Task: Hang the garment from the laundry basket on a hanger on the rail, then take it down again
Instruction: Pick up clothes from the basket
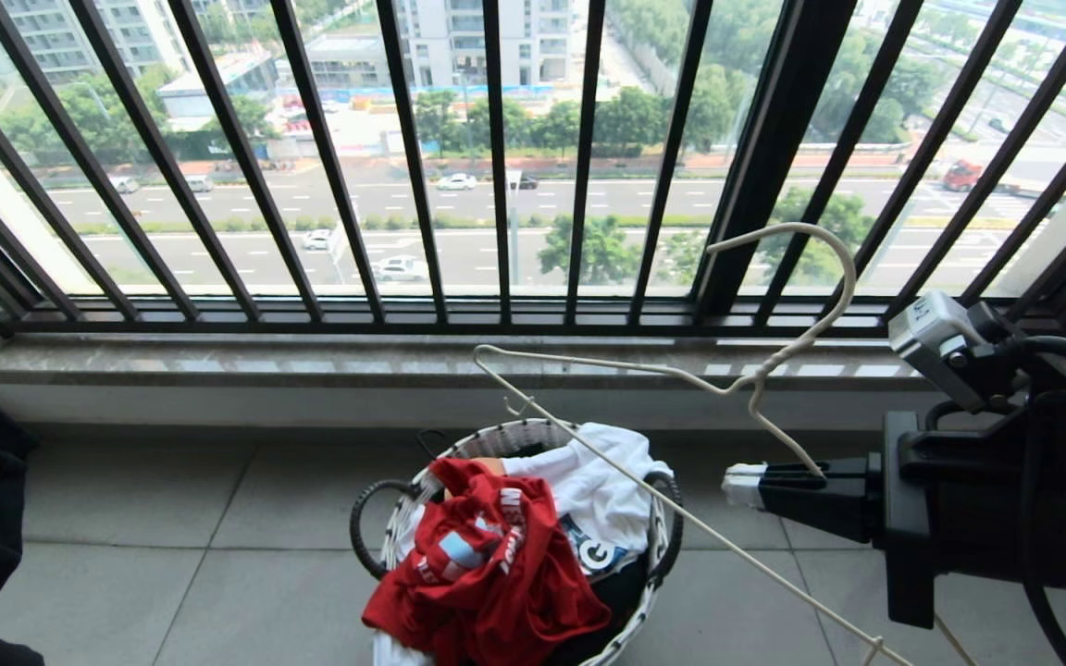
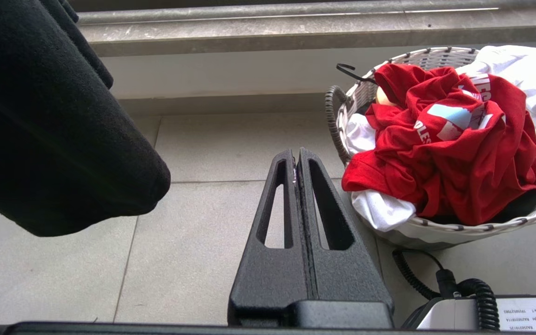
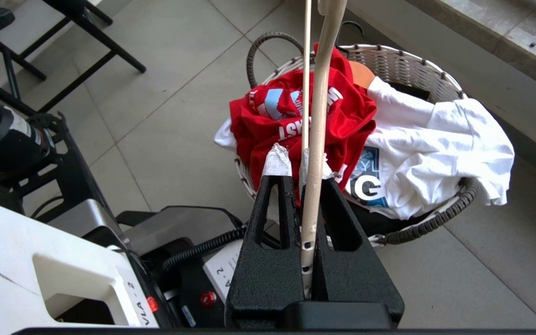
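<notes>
Head view, right end effector (image 1: 744,485) clamped on hanger (image 1: 755,370) beside laundry basket (image 1: 533,433), left end effector (image 2: 297,160) closed, empty

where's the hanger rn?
Clamped in the right gripper, head view right: the hanger is tilted above the laundry basket, over the white shirt.

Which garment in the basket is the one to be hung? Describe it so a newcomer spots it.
Below the barred window, a round white-rimmed laundry basket stands on the tiled floor. The garment is the crumpled red T-shirt with white lettering spilling over its near rim, beside a white T-shirt.
</notes>
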Motion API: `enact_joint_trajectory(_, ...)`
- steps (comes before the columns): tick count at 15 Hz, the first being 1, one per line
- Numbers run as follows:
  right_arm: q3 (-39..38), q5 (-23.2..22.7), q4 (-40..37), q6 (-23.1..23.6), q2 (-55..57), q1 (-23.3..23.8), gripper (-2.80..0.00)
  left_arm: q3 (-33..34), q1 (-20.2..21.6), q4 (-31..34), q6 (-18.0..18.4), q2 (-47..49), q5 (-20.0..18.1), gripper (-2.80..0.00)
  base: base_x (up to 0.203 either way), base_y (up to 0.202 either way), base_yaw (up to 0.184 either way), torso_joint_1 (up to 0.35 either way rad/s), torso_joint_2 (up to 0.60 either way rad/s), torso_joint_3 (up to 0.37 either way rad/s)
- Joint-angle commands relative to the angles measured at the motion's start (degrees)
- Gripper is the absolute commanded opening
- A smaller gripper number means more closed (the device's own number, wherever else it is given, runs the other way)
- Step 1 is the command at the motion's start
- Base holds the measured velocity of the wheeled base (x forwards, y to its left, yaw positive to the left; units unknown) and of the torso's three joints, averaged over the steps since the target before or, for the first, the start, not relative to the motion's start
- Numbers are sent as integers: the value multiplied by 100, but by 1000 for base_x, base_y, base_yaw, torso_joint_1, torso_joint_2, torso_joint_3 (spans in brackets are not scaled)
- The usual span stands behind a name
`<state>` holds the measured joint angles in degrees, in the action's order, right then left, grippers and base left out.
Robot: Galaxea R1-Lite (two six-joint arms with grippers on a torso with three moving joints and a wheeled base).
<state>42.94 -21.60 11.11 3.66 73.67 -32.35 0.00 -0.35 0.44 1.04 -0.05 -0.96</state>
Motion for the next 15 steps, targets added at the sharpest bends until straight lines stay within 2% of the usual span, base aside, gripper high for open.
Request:
enact_joint_trajectory(1,4,-24,19,7,-20,-8,-280,0,0,0,2,5,0,-280,0,0,0,2,2,-200)
enact_joint_trajectory(10,-4,-20,50,-6,-125,-7,-280,0,-8,0,2,5,0,-280,0,0,0,4,4,-191)
enact_joint_trajectory(15,13,-20,58,-24,-81,1,-280,0,-5,0,2,5,0,-280,0,0,0,4,2,-22)
